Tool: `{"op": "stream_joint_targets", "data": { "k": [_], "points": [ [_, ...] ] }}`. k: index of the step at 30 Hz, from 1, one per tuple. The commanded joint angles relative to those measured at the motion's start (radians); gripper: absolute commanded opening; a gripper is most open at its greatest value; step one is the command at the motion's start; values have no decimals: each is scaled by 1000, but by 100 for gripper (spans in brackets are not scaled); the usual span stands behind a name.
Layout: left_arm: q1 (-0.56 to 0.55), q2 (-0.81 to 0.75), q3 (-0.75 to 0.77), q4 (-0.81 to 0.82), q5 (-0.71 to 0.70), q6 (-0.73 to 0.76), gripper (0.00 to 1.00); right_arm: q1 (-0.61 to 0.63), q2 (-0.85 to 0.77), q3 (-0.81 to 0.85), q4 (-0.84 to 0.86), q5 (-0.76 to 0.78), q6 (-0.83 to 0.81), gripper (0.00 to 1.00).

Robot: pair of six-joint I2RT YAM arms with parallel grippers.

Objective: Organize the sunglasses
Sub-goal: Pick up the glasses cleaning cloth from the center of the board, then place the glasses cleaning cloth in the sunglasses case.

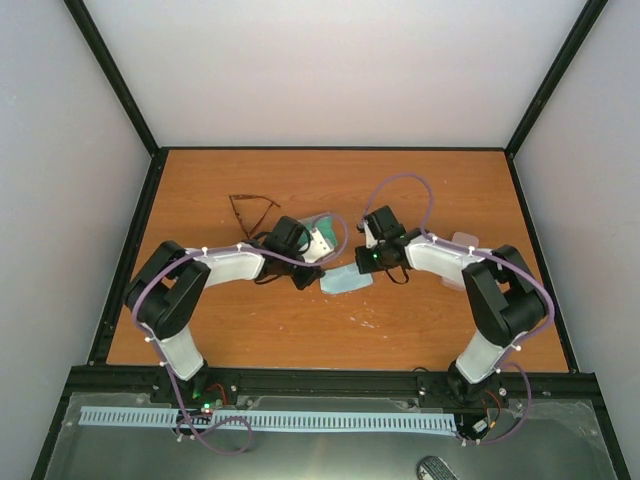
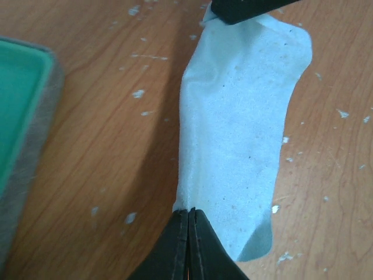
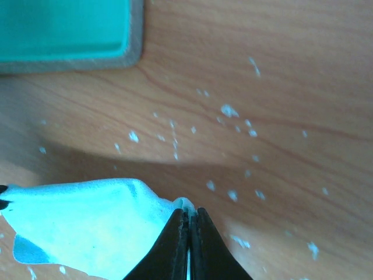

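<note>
The dark brown wire-like sunglasses [image 1: 250,211] lie open on the wooden table behind my left arm. The red-orange pair is out of view. A light blue cloth [image 1: 345,281] is stretched between both grippers just above the table. My left gripper [image 1: 316,279] is shut on one corner of the cloth [image 2: 239,134]; its tips [image 2: 189,213] pinch the edge. My right gripper [image 1: 364,267] is shut on the opposite corner [image 3: 187,214], with the cloth [image 3: 87,227] spreading away to its left.
An open grey case with a green lining [image 1: 318,236] stands just behind the cloth; it also shows in the left wrist view [image 2: 17,116] and the right wrist view [image 3: 70,29]. A pink case [image 1: 464,243] lies partly hidden behind my right arm. Black frame rails edge the table.
</note>
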Motion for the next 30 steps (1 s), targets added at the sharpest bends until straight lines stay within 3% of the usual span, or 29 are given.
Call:
{"op": "stream_joint_targets", "data": {
  "k": [1, 15, 30],
  "points": [
    [66, -57, -6, 7, -8, 27, 1, 26, 69, 75, 26, -3, -14, 3],
    [188, -131, -54, 15, -12, 55, 1, 65, 230, 300, 31, 5, -31, 3],
    [290, -112, -29, 28, -12, 80, 1, 65, 358, 455, 17, 13, -58, 3]
  ]
}}
